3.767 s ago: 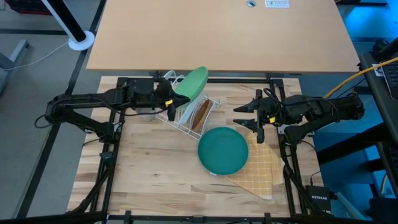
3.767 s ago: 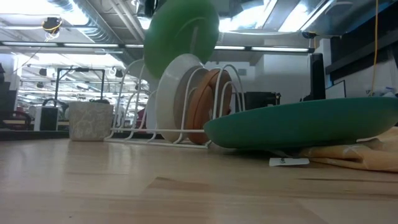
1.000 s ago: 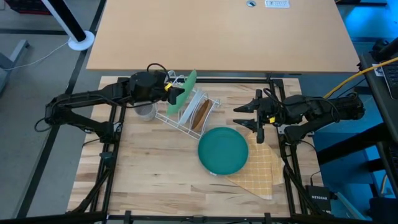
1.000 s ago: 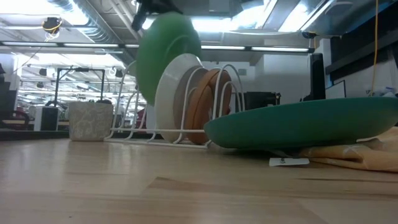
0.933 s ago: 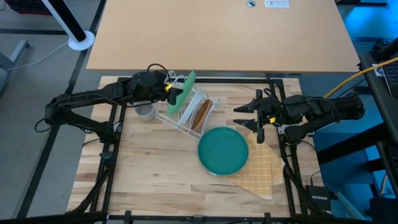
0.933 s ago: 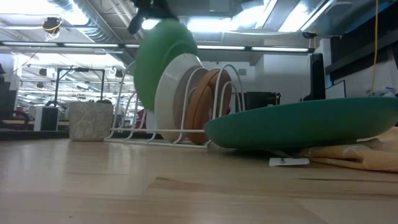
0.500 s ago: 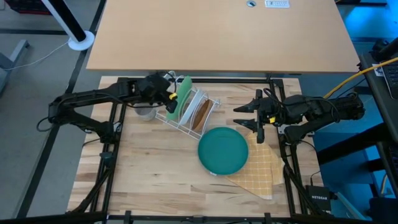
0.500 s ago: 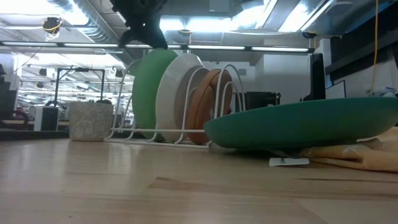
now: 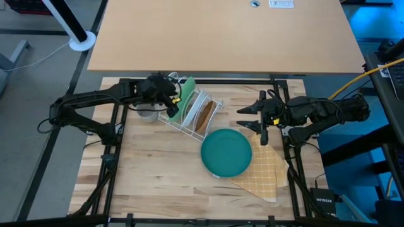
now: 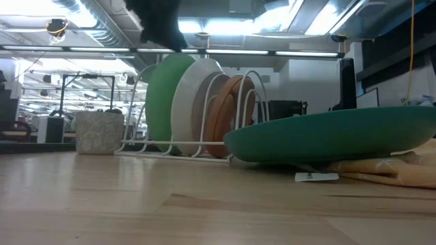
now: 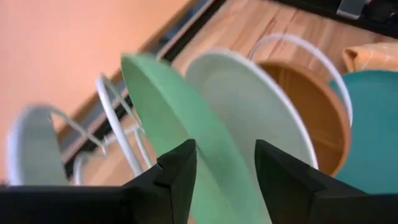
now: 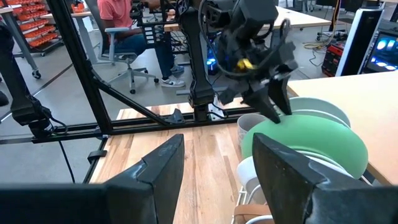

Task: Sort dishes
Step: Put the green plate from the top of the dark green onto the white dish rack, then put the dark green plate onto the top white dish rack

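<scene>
Your left tool [image 9: 175, 94] sits just above the rim of the light green plate [image 9: 187, 99], and its fingers [image 11: 179, 174] are now spread apart on either side of that rim, no longer clamped on it. A second ago you were carrying this plate tilted over the white wire rack [image 9: 214, 104]; now it stands upright on edge in the rack, with one empty slot between it and the end on the mug's side. From worktop level you can see the light green plate [image 10: 163, 102] standing beside a pale plate [image 10: 194, 102], with the brown plate [image 10: 228, 109] further along the same rack. The small grey mug [image 10: 99, 132] stands on the worktop [image 9: 151, 170] just beside the rack, apart from it.

That release looks clean: the plate seems to be held by the wires alone, so this placement reads as done. Lift the tool straight up so a finger does not drag the rim as you withdraw.

Your right tool [image 9: 252, 116] waits above the worktop's right side with its fingers apart, as before. The teal plate [image 9: 226, 152] lies flat, partly on the yellow checked cloth [image 9: 262, 170], and judging by the layout it is the obvious next dish to rack.
</scene>
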Robot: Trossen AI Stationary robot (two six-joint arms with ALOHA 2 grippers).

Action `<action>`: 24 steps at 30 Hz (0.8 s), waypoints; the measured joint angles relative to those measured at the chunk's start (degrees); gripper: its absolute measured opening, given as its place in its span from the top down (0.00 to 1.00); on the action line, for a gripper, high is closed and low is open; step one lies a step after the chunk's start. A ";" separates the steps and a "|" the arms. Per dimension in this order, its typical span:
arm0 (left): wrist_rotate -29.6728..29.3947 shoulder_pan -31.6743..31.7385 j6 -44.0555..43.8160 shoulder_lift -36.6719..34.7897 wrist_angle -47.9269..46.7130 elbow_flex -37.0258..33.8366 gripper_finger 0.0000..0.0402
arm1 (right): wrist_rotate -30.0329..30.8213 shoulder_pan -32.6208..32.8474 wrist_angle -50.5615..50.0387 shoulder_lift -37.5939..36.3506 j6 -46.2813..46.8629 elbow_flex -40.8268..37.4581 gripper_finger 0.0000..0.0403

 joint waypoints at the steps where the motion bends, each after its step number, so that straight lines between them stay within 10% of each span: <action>1: 0.02 -0.03 0.84 -0.32 0.09 0.55 0.62 | 0.00 -0.01 0.02 0.00 0.01 0.00 0.52; 11: 9.67 -4.11 0.30 -3.57 1.03 4.38 0.63 | 0.00 -0.02 0.01 0.00 0.00 0.00 0.52; 16: 20.59 -13.66 0.56 -2.12 5.13 2.88 0.65 | 0.00 -0.02 -0.03 0.00 0.00 0.00 0.52; 24: 21.00 -30.05 11.21 6.37 15.82 -1.48 0.65 | 0.00 -0.01 0.00 0.00 0.00 0.00 0.52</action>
